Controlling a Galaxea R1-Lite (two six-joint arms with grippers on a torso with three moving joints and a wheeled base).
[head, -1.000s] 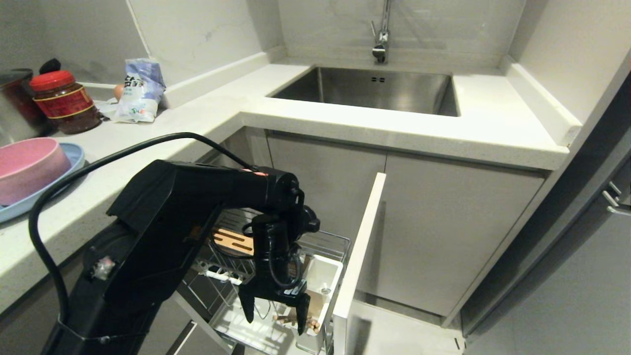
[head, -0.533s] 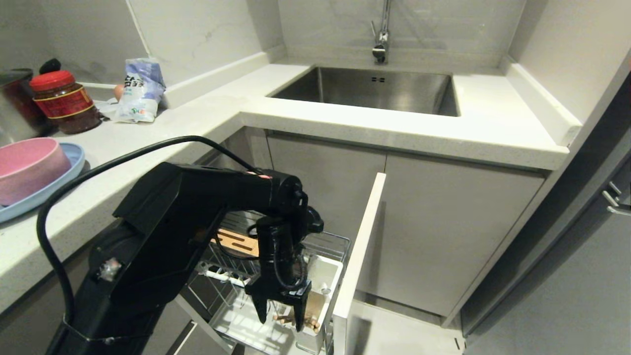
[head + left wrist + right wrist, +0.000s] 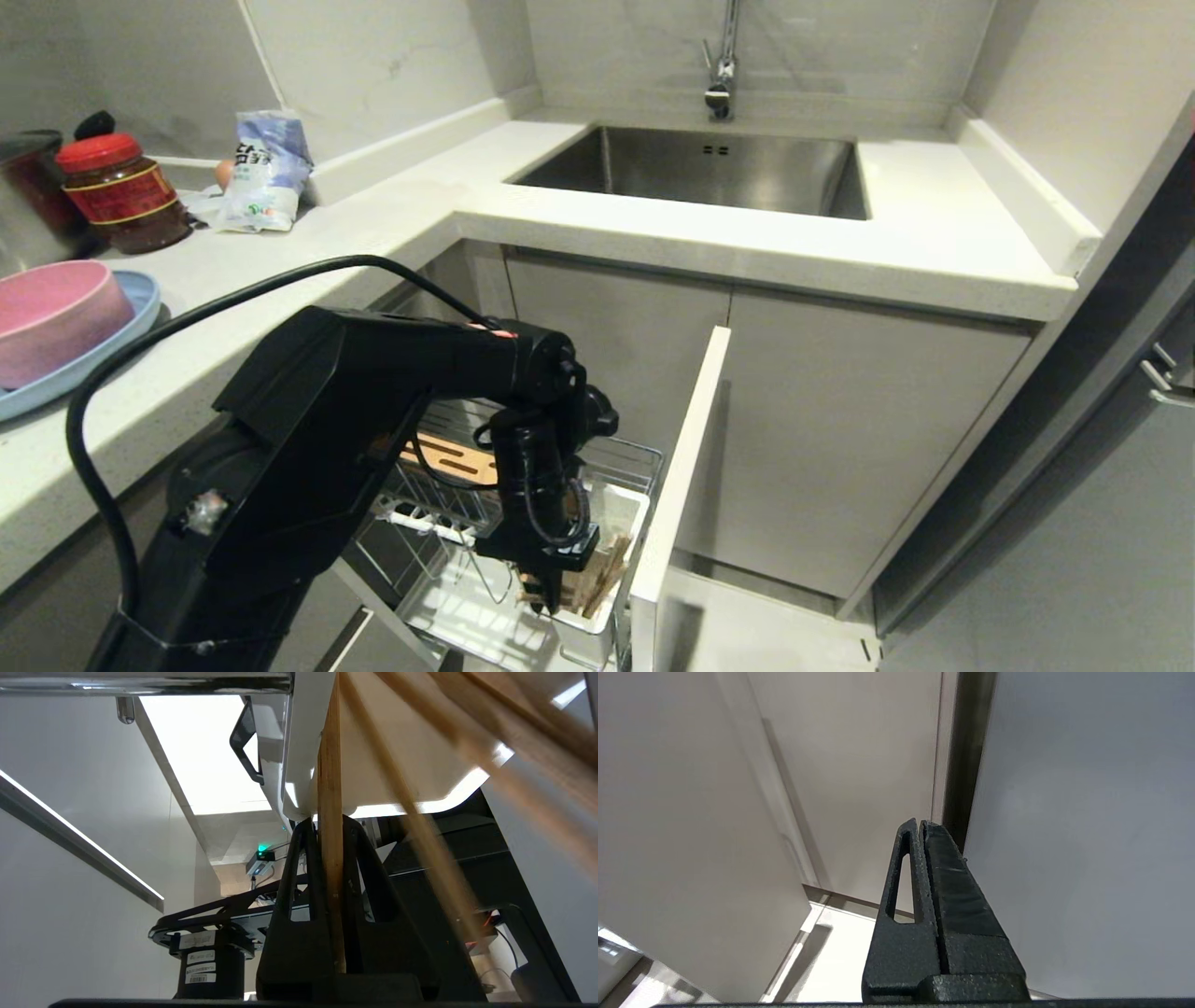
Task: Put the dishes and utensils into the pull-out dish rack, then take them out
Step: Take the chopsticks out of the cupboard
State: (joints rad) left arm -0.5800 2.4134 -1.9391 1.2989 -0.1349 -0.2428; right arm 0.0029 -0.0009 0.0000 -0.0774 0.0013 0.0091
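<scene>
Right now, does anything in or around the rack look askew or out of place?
The chopsticks lean splayed in the white cup instead of standing straight, while the left gripper is shut on one stick. The bowl and plate sit on the counter. Nothing looks spilled or broken.

We see the right gripper (image 3: 920, 826) with its two black fingers (image 3: 945, 896) pressed flat together, nothing between them, pointing at a pale cabinet panel (image 3: 859, 765) beside a dark vertical gap (image 3: 966, 746), grey panel (image 3: 1087, 812) alongside, light floor strip (image 3: 831, 952) near the fingers' base.
</scene>
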